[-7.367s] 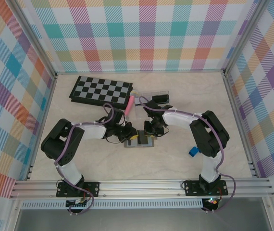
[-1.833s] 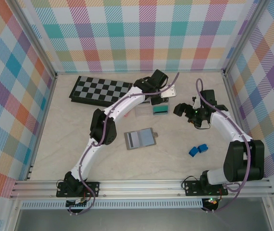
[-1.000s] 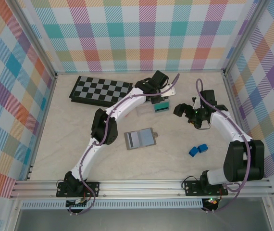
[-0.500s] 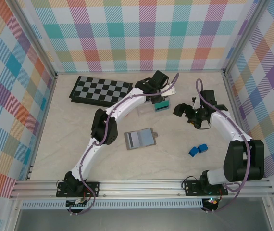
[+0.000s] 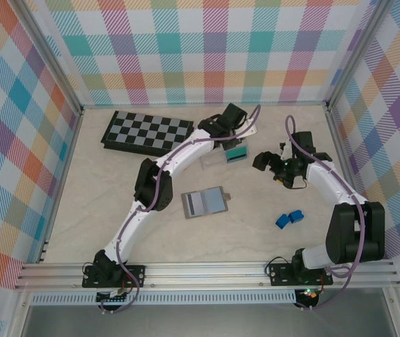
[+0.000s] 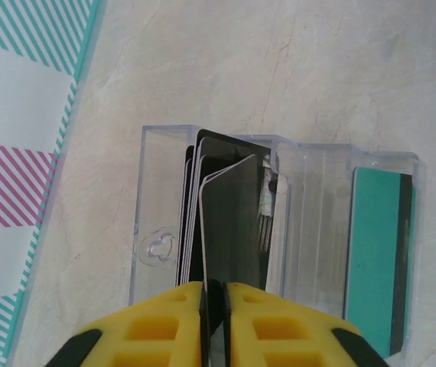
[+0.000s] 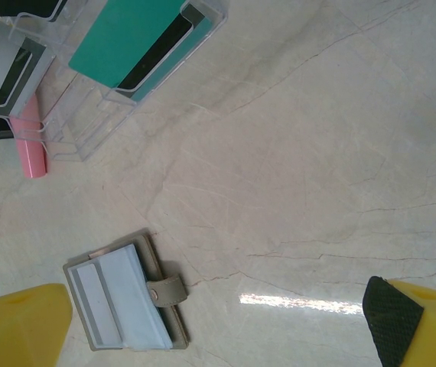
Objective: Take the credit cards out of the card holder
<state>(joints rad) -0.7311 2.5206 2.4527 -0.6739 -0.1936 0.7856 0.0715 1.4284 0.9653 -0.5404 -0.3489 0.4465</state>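
Gripping a black card (image 6: pixel 233 222), left pincer (image 6: pixel 215 294) has reached the box (image 6: pixel 157 199); right pincer (image 7: pixel 214 321) gapes.

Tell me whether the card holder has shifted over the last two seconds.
No. The card holder lies at the same spot and angle, below and right of the checkerboard.

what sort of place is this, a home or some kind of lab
Most likely a robot test cell, not a home: left arm and right arm bolted to an aluminium rail, plaid backdrop walls boxing in the table, loose props like a chessboard.
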